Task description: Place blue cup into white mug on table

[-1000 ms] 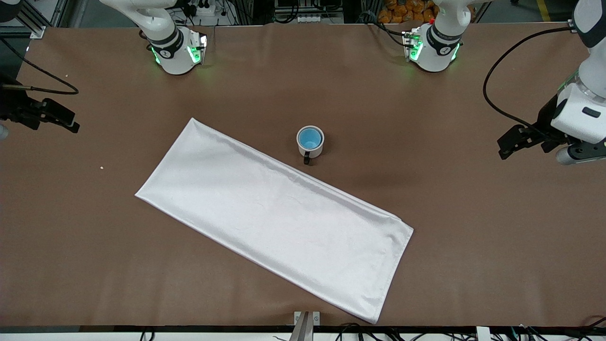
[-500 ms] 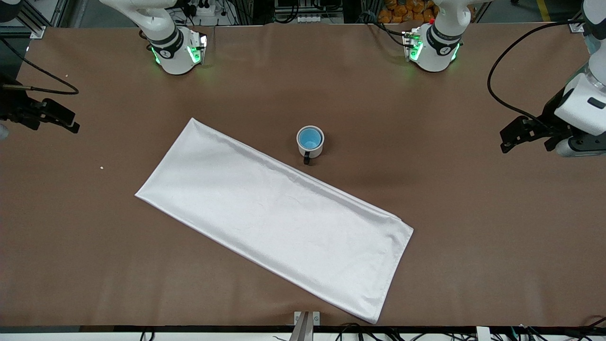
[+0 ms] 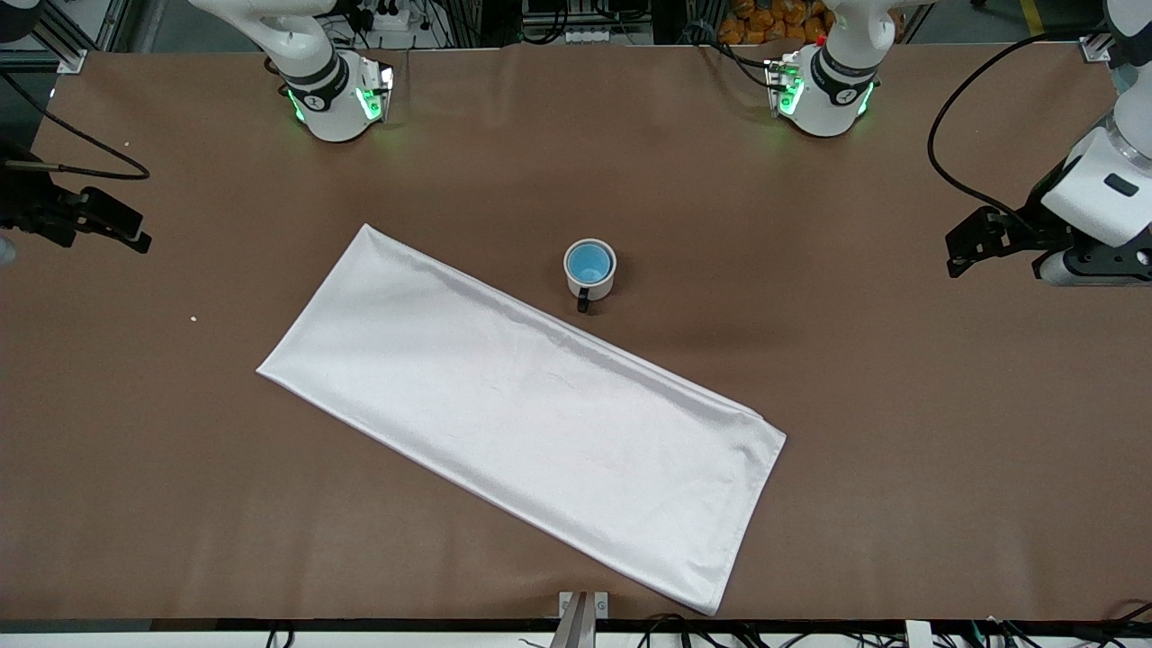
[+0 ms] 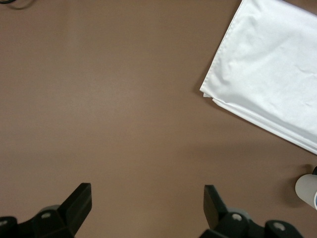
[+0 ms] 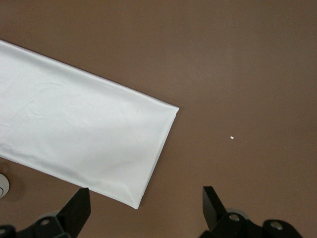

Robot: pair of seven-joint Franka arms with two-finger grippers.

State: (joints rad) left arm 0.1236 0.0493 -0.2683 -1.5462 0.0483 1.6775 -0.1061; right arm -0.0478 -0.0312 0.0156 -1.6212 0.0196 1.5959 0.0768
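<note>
The blue cup [image 3: 589, 263] sits inside the white mug [image 3: 594, 283], which stands upright on the brown table [image 3: 855, 378] with its black handle toward the front camera. An edge of the mug shows in the left wrist view [image 4: 307, 190] and the right wrist view [image 5: 2, 184]. My left gripper [image 3: 961, 247] is open and empty over the table at the left arm's end, well apart from the mug; its jaws show wide apart in its wrist view [image 4: 147, 203]. My right gripper [image 3: 135, 232] is open and empty over the right arm's end [image 5: 146, 203].
A white rectangular cloth [image 3: 522, 414] lies flat and slanted on the table, nearer to the front camera than the mug; its long edge passes close by the mug's handle. It shows in both wrist views [image 4: 277, 64] [image 5: 79, 139]. A small white crumb [image 3: 193, 319] lies near the right arm's end.
My left gripper has drawn back a little toward the robots' side of the table, staying open. The right arm, mug, cup and cloth have not moved.
</note>
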